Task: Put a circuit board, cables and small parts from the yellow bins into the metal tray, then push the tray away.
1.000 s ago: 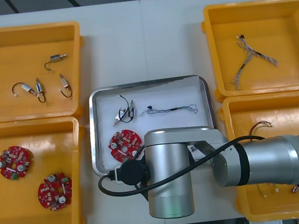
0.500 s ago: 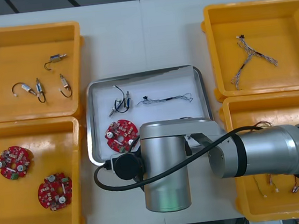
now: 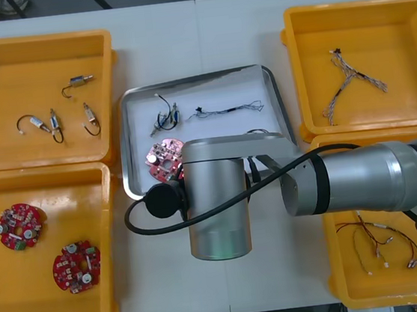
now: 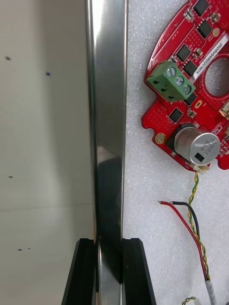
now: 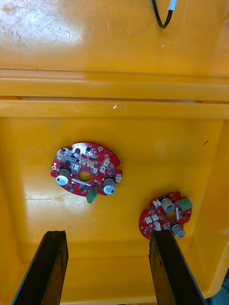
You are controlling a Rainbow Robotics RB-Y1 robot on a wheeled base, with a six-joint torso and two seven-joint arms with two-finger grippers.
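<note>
The metal tray [image 3: 126,139] lies between the bins, white inside. It holds a round red circuit board [image 3: 162,161], a thin cable [image 3: 227,110] and a small metal part [image 3: 165,119]. My right arm [image 3: 213,200] reaches across the tray's near edge and hides its gripper in the front view. In the right wrist view my right gripper [image 4: 110,244] is shut on the tray's shiny rim [image 4: 107,119], with the circuit board [image 4: 191,81] and a red and yellow cable [image 4: 190,228] just inside. My left gripper [image 5: 107,236] hangs open over two circuit boards [image 5: 86,167] in the near left bin.
The far left yellow bin [image 3: 30,48] holds several small metal parts [image 3: 54,124]. Two boards [image 3: 21,226] lie in the near left bin. A twisted cable [image 3: 350,79] is in the far right bin, and red and yellow cables [image 3: 380,240] in the near right bin.
The tray has slid toward the table's far edge, with its contents, as my right arm advanced with it. The left arm has not moved.
</note>
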